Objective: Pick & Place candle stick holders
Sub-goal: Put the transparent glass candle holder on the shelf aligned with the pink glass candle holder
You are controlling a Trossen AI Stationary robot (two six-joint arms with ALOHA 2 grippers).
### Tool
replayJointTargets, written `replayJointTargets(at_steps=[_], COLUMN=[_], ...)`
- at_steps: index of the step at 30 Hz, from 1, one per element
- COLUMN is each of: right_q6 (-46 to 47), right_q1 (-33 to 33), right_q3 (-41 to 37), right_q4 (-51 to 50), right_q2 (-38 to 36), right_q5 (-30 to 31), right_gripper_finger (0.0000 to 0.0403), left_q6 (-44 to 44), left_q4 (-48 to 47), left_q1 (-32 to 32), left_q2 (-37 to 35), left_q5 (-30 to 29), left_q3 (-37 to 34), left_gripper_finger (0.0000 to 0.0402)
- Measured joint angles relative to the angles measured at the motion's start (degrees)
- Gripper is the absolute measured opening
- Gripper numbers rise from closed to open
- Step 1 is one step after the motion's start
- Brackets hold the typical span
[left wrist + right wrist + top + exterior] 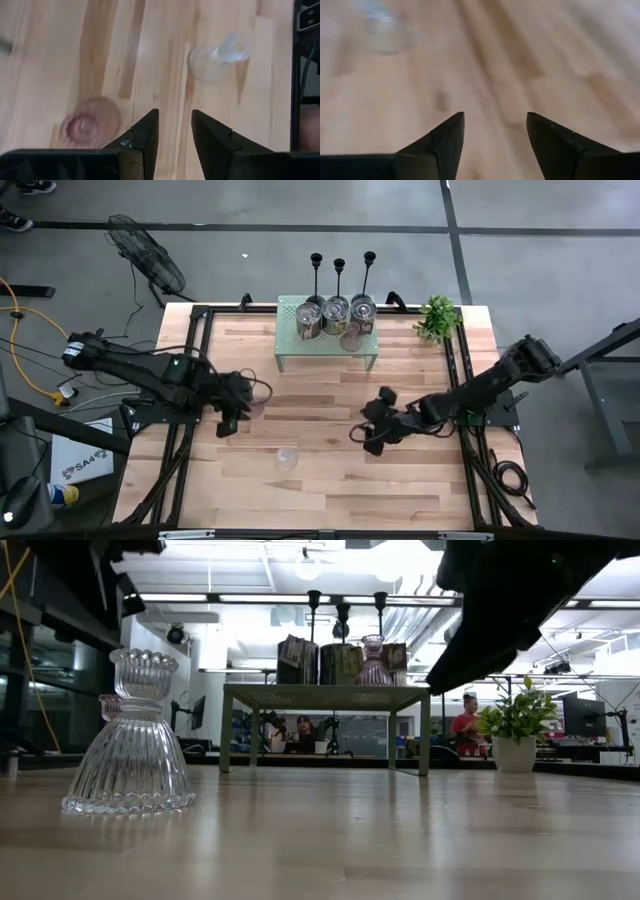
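**Candle holders: shelf and tabletop**

Three black thin-stemmed candlesticks (340, 275) upright on the shelf. Three squat silvery jars (336, 313) and a pink cup (351, 338) on the shelf. Clear ribbed glass holder (131, 740) upright on bare wood; pink cup (90, 122) nearby.

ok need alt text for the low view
A clear ribbed glass candle holder stands upright on the wooden table at left. Behind it a pale green shelf carries jars and three black candlesticks, with a potted plant at right.
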Motion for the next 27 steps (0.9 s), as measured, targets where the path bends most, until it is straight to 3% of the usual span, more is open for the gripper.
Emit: replayJointTargets(at_steps=[5, 9, 21, 27], right_q6=[3.71, 3.28, 3.64, 2.28], right_q1=[-0.28, 0.29, 2.4, 2.36], right_q3=[-0.02, -1.65, -27.05, -31.62], right_q4=[-11.53, -13.72, 13.78, 15.01], right_q2=[-6.84, -13.19, -40.14, -48.29], right_q5=[6.48, 7.06, 6.19, 6.6], right_gripper_finger=[0.0206, 0.0206, 0.0206, 0.0206], left_q6=[0.56, 1.09, 2.52, 5.64], left_q4=[5.02, 7.88, 12.98, 15.27], left_q1=[-4.8, -6.67, -6.85, -6.89], left_q2=[3.08, 6.16, 13.48, 16.82], left_q5=[-2.67, -5.8, -1.97, 3.22], left_q3=[0.02, 0.02, 0.02, 0.02], left_gripper_finger=[0.0113, 0.0114, 0.0114, 0.0114])
